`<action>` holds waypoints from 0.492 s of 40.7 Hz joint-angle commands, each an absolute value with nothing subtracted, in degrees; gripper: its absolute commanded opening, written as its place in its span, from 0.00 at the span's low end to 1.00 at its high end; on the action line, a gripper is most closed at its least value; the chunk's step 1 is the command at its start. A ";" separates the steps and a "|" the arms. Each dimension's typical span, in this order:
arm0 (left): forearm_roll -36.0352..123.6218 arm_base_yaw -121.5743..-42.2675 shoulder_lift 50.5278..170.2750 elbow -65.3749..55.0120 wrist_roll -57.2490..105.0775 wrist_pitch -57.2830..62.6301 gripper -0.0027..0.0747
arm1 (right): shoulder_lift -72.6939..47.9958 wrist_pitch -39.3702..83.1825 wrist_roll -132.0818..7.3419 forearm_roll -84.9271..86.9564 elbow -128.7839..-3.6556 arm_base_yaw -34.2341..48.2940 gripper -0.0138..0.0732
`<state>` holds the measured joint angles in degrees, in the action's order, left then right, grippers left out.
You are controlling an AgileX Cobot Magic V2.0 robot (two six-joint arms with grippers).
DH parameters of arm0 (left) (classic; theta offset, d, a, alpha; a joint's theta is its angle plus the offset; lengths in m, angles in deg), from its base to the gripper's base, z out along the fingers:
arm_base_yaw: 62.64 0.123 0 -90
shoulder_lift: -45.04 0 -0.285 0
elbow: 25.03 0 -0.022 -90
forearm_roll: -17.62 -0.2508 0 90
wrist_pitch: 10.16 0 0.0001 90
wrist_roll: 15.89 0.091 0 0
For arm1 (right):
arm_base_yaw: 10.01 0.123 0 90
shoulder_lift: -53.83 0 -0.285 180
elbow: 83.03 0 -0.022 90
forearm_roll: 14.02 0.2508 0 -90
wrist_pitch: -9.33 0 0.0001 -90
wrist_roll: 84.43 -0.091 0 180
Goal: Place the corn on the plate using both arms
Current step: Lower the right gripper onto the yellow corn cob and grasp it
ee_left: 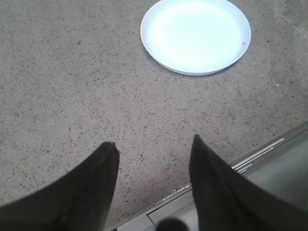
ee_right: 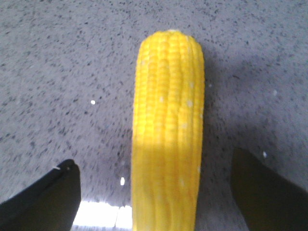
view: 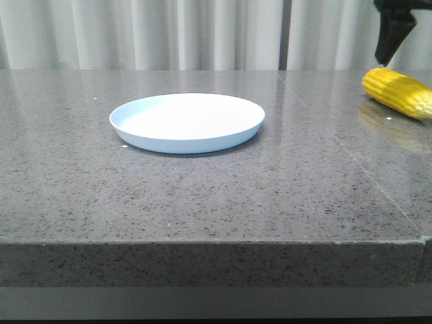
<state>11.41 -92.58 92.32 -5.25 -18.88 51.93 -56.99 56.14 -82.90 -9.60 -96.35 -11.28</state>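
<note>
Bench (view: 202,202): grey speckled stone slab, polished, with a seam line running across its right part in the front view. Pale pleated curtain (view: 169,34) hangs behind it.

Plate (view: 187,122): round, shallow, pale blue-white, low raised rim. Sits flat on the bench left of centre in the front view, nothing on it. Also visible from the left wrist camera (ee_left: 196,35), well ahead of the left tool, bare.

Corn (view: 398,93): bright yellow cob, lying on its side on the bench at the far right edge of the front view, partly cut off by the frame. Well apart from the plate. Its reflection shows on the polished stone just in front of it. In the right wrist view the cob (ee_right: 168,130) runs lengthwise straight between the two fingers, rows of kernels clear, blunt end pointing away from the camera.

Right tool (ee_right: 156,190): spread wide, one finger on each side of the cob, visible gap to the corn on both sides, no contact. Front view only catches a dark finger (view: 393,30) at the top right, above the cob.

Left tool (ee_left: 154,147): also spread apart, nothing between the fingers, hanging over bare stone near the bench edge. Not visible in the front view.
</note>
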 commanded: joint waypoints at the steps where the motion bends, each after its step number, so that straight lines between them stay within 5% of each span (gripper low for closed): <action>1: 11.13 -92.82 92.37 -6.67 -19.54 48.47 0.46 | -57.38 53.93 -82.35 -9.75 -100.38 -11.39 0.91; 13: 11.13 -92.82 92.37 -6.67 -19.54 48.47 0.46 | -62.69 55.05 -82.35 -9.75 -102.79 -11.39 0.90; 16: 11.13 -92.82 92.37 -6.67 -19.54 48.47 0.46 | -62.99 55.61 -82.35 -9.75 -102.79 -11.39 0.82; 20: 11.13 -92.82 92.37 -6.67 -19.54 48.47 0.46 | -62.99 56.40 -82.35 -9.75 -102.79 -11.39 0.59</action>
